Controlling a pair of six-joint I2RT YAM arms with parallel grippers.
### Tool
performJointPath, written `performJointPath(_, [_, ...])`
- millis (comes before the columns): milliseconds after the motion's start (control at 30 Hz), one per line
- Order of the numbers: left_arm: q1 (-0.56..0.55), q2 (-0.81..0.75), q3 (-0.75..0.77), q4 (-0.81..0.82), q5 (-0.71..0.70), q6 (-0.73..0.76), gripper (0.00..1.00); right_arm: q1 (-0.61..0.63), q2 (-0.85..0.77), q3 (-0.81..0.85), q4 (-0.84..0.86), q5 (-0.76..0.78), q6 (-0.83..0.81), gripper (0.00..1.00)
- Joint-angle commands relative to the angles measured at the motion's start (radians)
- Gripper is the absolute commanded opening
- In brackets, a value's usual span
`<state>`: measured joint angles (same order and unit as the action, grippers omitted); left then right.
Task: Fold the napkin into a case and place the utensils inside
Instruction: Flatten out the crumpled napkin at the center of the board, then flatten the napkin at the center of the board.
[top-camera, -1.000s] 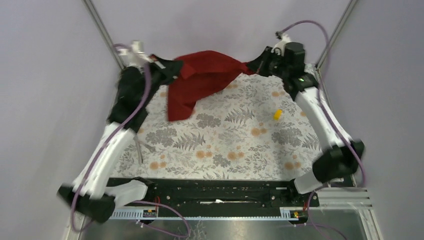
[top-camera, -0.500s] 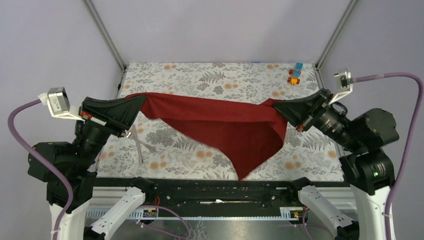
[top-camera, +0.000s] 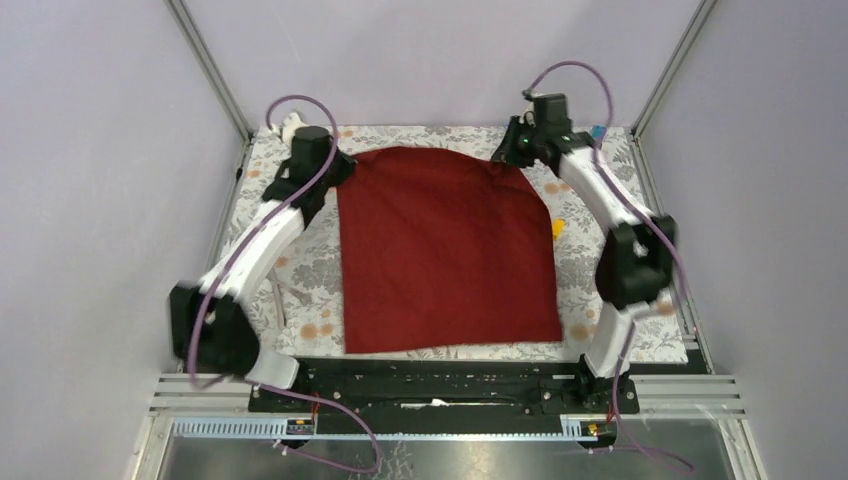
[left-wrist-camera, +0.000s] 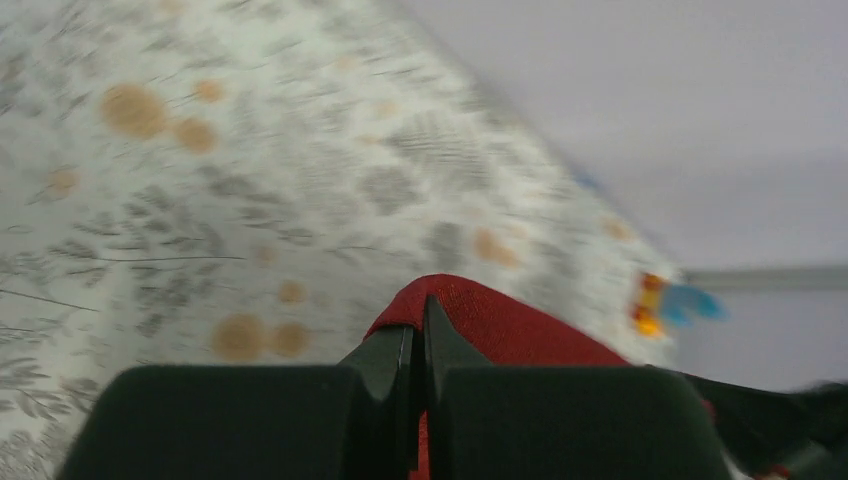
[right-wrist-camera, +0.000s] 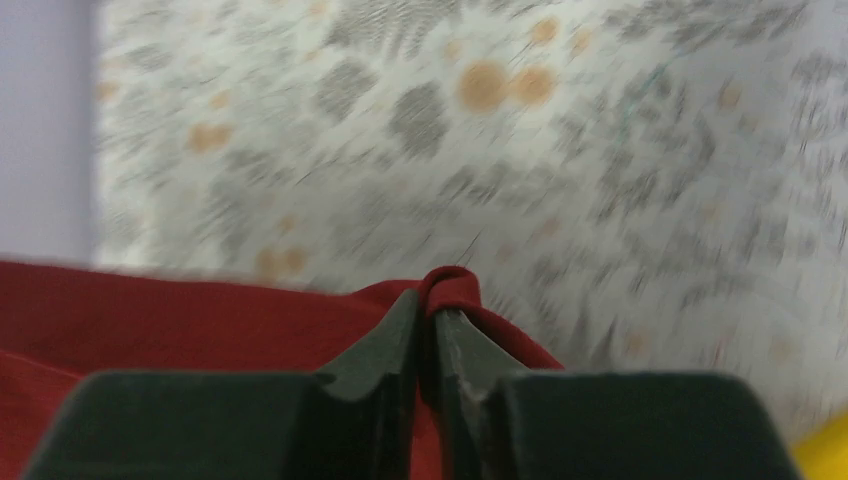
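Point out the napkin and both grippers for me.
napkin (top-camera: 445, 250), top view, middle of the spread red cloth.
left gripper (left-wrist-camera: 417, 325), left wrist view, between the fingertips pinching a napkin corner.
right gripper (right-wrist-camera: 428, 318), right wrist view, between the fingertips pinching a napkin corner.

Over the floral table the grippers hold the spread red napkin, a yellow block just beside its right edge.

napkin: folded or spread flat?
Spread. The napkin is held open as one sheet over the table, no fold visible; the left end effector and right end effector each pinch a far corner.
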<state>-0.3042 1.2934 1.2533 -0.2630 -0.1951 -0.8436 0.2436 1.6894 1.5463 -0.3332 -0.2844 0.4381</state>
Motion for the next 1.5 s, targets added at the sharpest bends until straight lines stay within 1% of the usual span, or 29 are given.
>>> performJointPath(0, [0.148, 0.332, 0.010, 0.146, 0.004, -0.060, 0.00, -0.018, 0.435, 0.467, -0.167, 0.094, -0.246, 0.27])
performJointPath(67, [0.200, 0.489, 0.099, 0.083, 0.026, -0.054, 0.00, -0.018, 0.612, 0.750, -0.371, 0.200, -0.278, 0.51])
performJointPath(100, [0.220, 0.534, 0.133, 0.066, 0.054, -0.029, 0.04, -0.018, 0.675, 0.896, -0.495, 0.272, -0.285, 0.59])
performJointPath(133, [0.233, 0.551, 0.151, 0.060, 0.076, 0.003, 0.18, -0.018, 0.722, 1.006, -0.588, 0.349, -0.291, 0.68])
performJointPath(167, [0.240, 0.548, 0.167, 0.038, 0.089, 0.034, 0.29, -0.017, 0.710, 1.048, -0.648, 0.384, -0.304, 0.73])
performJointPath(200, [0.242, 0.528, 0.174, 0.020, 0.091, 0.053, 0.44, -0.015, 0.663, 1.017, -0.663, 0.421, -0.309, 0.78])
performJointPath(233, [0.244, 0.495, 0.161, 0.023, 0.103, 0.064, 0.58, -0.010, 0.593, 0.917, -0.645, 0.436, -0.307, 0.82])
performJointPath(267, [0.247, 0.456, 0.133, 0.033, 0.133, 0.066, 0.70, -0.009, 0.506, 0.789, -0.604, 0.415, -0.299, 0.84])
performJointPath(300, [0.249, 0.402, 0.105, 0.040, 0.164, 0.064, 0.91, -0.009, 0.423, 0.647, -0.527, 0.376, -0.283, 0.85])
performJointPath(333, [0.250, 0.366, 0.069, 0.033, 0.186, 0.062, 0.98, -0.008, 0.329, 0.484, -0.450, 0.321, -0.244, 0.86])
performJointPath(367, [0.251, 0.332, 0.039, 0.023, 0.216, 0.055, 0.99, -0.005, 0.247, 0.335, -0.365, 0.253, -0.214, 0.88])
performJointPath(433, [0.247, 0.259, -0.053, 0.058, 0.295, 0.025, 0.99, 0.001, 0.131, 0.067, -0.229, 0.123, -0.149, 0.91])
performJointPath(467, [0.242, 0.228, -0.109, 0.096, 0.345, 0.005, 0.99, 0.005, 0.100, -0.011, -0.183, 0.068, -0.123, 0.91])
performJointPath(500, [0.232, 0.204, -0.159, 0.134, 0.401, -0.013, 0.99, 0.010, 0.079, -0.075, -0.149, 0.021, -0.098, 0.93])
performJointPath(567, [0.168, 0.176, -0.239, 0.182, 0.490, -0.039, 0.99, 0.011, 0.056, -0.173, -0.113, -0.002, -0.051, 0.92])
performJointPath(633, [0.092, 0.170, -0.297, 0.215, 0.563, -0.030, 0.99, 0.011, 0.046, -0.256, -0.062, -0.018, -0.027, 0.85])
performJointPath(667, [0.049, 0.172, -0.319, 0.220, 0.574, -0.021, 0.99, 0.011, 0.048, -0.285, -0.045, -0.022, -0.023, 0.81])
performJointPath(733, [-0.034, 0.182, -0.361, 0.225, 0.570, -0.003, 0.98, 0.012, 0.058, -0.326, -0.016, -0.028, -0.021, 0.72])
performJointPath(767, [-0.071, 0.184, -0.385, 0.229, 0.558, 0.006, 0.98, 0.012, 0.065, -0.345, -0.002, -0.027, -0.023, 0.71])
performJointPath(867, [-0.168, 0.202, -0.444, 0.236, 0.524, 0.041, 0.98, 0.017, 0.078, -0.389, 0.006, 0.015, -0.028, 0.68])
performJointPath(967, [-0.237, 0.218, -0.499, 0.236, 0.502, 0.061, 0.97, 0.038, 0.074, -0.430, 0.008, 0.055, -0.023, 0.67])
performJointPath(1100, [-0.255, 0.142, -0.632, 0.245, 0.461, 0.038, 0.97, 0.085, 0.048, -0.511, 0.011, 0.125, 0.015, 0.67])
performJointPath(1233, [-0.274, 0.057, -0.758, 0.235, 0.451, -0.026, 0.99, 0.106, 0.025, -0.606, 0.034, 0.138, 0.071, 0.68])
performJointPath(1300, [-0.278, 0.018, -0.805, 0.183, 0.427, -0.046, 0.99, 0.115, 0.008, -0.645, 0.035, 0.137, 0.091, 0.68])
performJointPath(1467, [-0.279, -0.090, -0.837, -0.073, 0.292, -0.114, 0.99, 0.187, -0.085, -0.754, 0.045, 0.102, 0.165, 0.68])
